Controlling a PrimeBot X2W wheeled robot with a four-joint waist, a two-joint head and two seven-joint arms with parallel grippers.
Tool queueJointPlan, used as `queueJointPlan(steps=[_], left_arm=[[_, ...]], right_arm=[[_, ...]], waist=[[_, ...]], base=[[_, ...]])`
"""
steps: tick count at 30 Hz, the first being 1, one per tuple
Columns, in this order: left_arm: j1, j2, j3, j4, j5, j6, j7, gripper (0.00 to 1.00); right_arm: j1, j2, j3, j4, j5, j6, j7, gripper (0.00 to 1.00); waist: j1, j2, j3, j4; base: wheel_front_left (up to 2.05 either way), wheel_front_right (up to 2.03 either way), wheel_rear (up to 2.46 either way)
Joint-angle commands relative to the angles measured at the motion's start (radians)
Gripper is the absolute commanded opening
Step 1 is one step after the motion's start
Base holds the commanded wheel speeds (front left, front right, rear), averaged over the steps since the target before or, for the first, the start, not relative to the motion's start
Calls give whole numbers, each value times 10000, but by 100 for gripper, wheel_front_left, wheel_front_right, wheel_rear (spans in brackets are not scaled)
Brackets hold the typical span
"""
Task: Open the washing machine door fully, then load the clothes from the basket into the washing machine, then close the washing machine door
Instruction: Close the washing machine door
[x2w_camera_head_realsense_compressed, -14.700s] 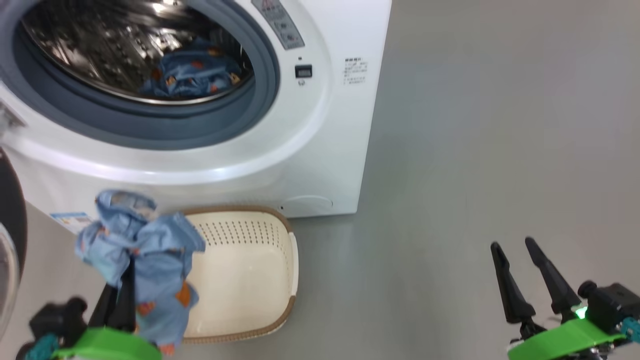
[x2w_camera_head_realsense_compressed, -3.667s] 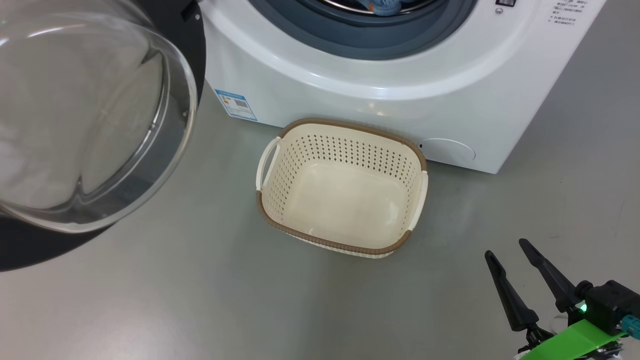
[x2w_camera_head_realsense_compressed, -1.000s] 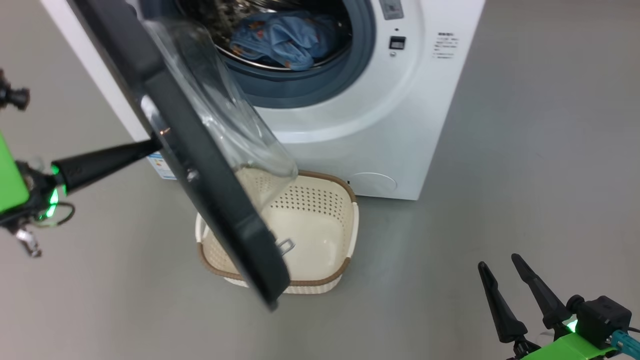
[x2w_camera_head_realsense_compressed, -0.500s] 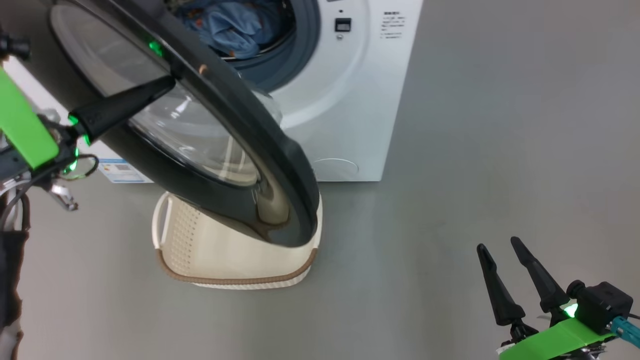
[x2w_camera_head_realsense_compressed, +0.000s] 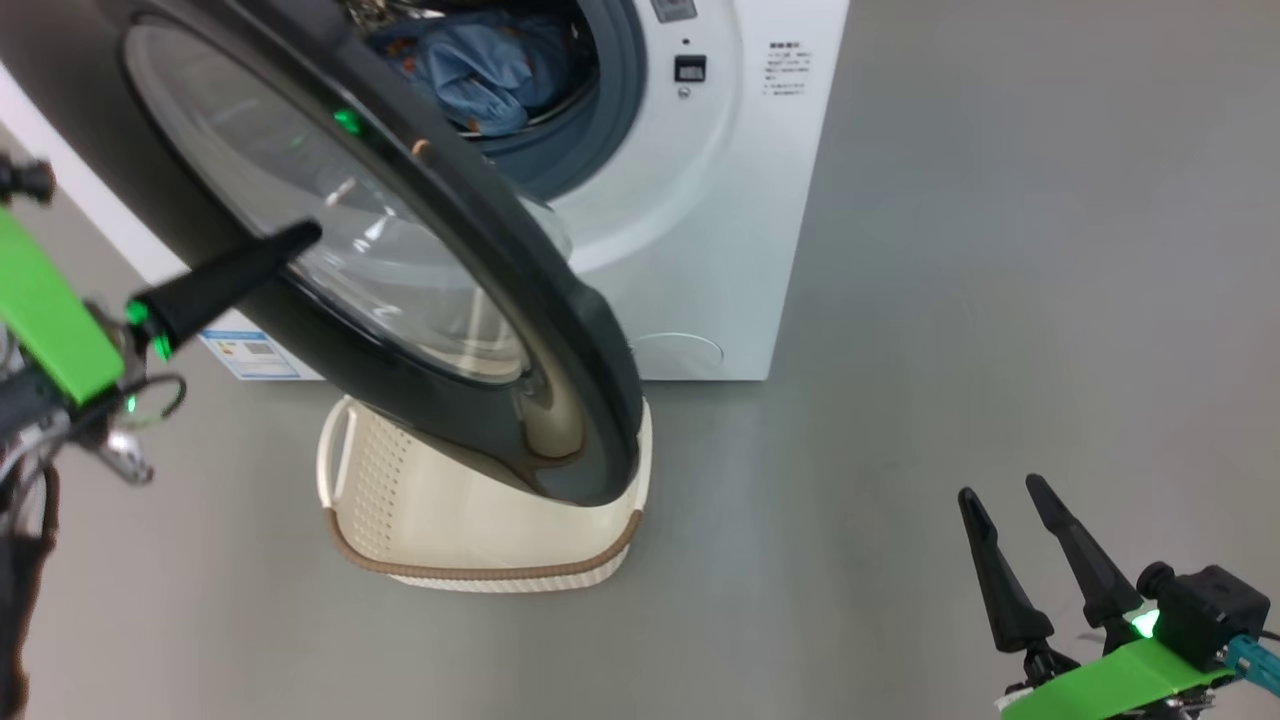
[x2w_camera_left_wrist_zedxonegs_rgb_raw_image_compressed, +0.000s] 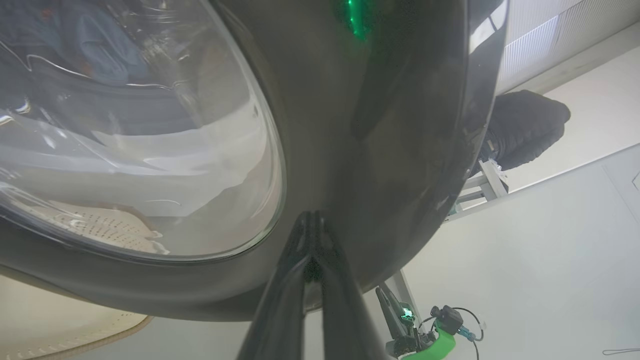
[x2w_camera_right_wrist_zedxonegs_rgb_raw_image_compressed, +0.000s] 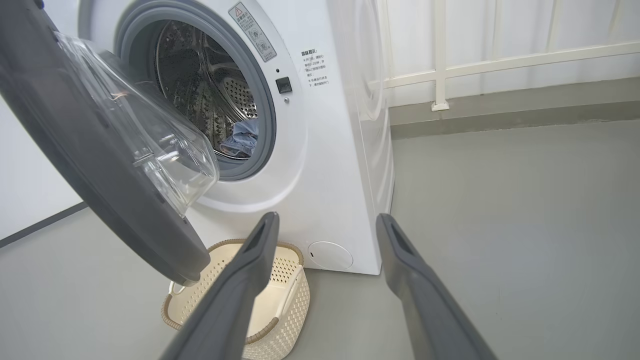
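The washing machine door (x2w_camera_head_realsense_compressed: 450, 300), glossy black with a bulging glass porthole, stands partly swung toward the white washing machine (x2w_camera_head_realsense_compressed: 720, 200). My left gripper (x2w_camera_head_realsense_compressed: 305, 237) is shut with nothing in it, and its tip (x2w_camera_left_wrist_zedxonegs_rgb_raw_image_compressed: 311, 216) is clear of the door's (x2w_camera_left_wrist_zedxonegs_rgb_raw_image_compressed: 380, 125) outer black ring. Light blue clothes (x2w_camera_head_realsense_compressed: 480, 65) lie in the drum and show in the right wrist view too (x2w_camera_right_wrist_zedxonegs_rgb_raw_image_compressed: 242, 137). Under the door's lower edge sits the cream basket (x2w_camera_head_realsense_compressed: 480, 540), partly covered; no fabric shows in it (x2w_camera_right_wrist_zedxonegs_rgb_raw_image_compressed: 280, 300). My right gripper (x2w_camera_head_realsense_compressed: 1000, 487) hangs open at the lower right, far from the machine (x2w_camera_right_wrist_zedxonegs_rgb_raw_image_compressed: 327, 217).
Grey floor spreads to the right of the machine. A white railing (x2w_camera_right_wrist_zedxonegs_rgb_raw_image_compressed: 440, 65) runs along the wall behind it. A blue label sticker (x2w_camera_head_realsense_compressed: 250, 355) sits low on the machine's front. A dark bundle on a metal frame (x2w_camera_left_wrist_zedxonegs_rgb_raw_image_compressed: 525, 125) shows beyond the door's rim.
Over the last second the door has swung from edge-on toward the machine, covering more of the basket. My shut left gripper followed along its outer face. The right gripper has stayed open.
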Motion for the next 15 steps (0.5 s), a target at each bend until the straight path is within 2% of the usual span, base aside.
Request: queueJointPlan(steps=[1,2,5,6,7,15], left_arm=[[134,631,460,-316,-22,-71,-140,0],[321,693,493,-349,-9,-71,-246,12],[1039,857,609,-383,83,-71,-791,82],[1216,882,634,-390,70,-71,-909,94],[1392,937,653,-401,109,-71,-1046,100],[2940,1139,648,-333,336,-71,-2451,100]], right_arm=[[110,-120,201,-203,-103,27,-48,100],[148,-141,204,-195,-95,27,-48,100],[317,-208,194,-176,-76,27,-48,100],[346,-222,195,-172,-71,27,-48,100],[364,-241,198,-170,-67,27,-48,100],[559,-356,226,-121,-14,27,-48,100]], waist=[[0,-1,-219,212],[0,-1,-273,268],[0,-1,-477,458],[0,-1,-507,485],[0,-1,-535,510],[0,-1,-742,561]], base=[[0,0,0],[0,0,0],[0,0,0],[0,0,0],[0,0,0],[0,0,0]])
